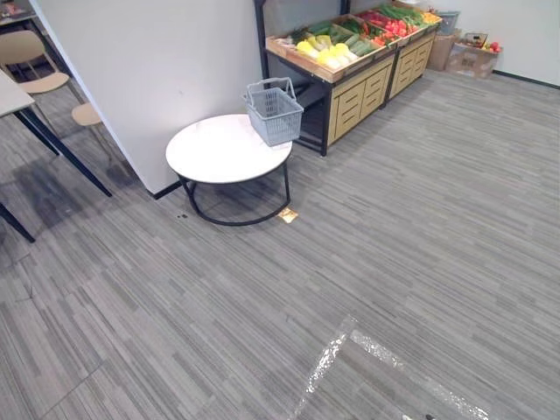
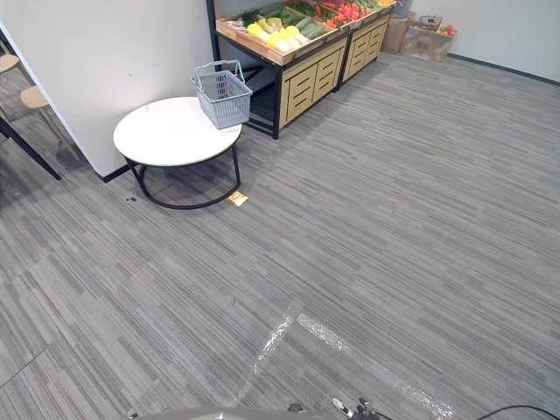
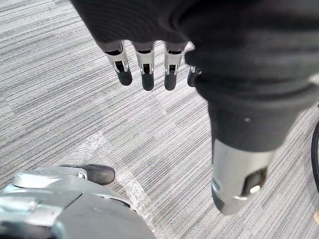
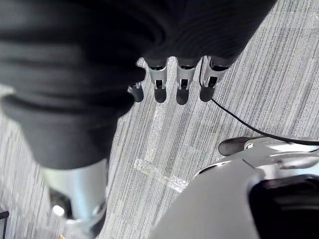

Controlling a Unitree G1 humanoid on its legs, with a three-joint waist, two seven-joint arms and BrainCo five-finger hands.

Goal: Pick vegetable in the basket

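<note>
A grey-blue wire basket (image 1: 274,111) stands on the far right part of a round white table (image 1: 210,150), several steps ahead of me. Behind it a wooden produce stand (image 1: 350,66) holds yellow vegetables (image 1: 324,51), green ones (image 1: 354,39) and red ones (image 1: 385,24) in crates. My left hand (image 3: 145,67) hangs over the grey carpet with its fingers straight and holds nothing. My right hand (image 4: 180,82) hangs the same way, fingers straight and empty, over the carpet.
A white wall (image 1: 157,61) rises left of the table. Chairs (image 1: 39,66) and a dark-legged table (image 1: 17,101) stand at the far left. Cardboard boxes (image 1: 472,54) sit by the far wall. A strip of clear tape (image 1: 350,346) marks the carpet close to me.
</note>
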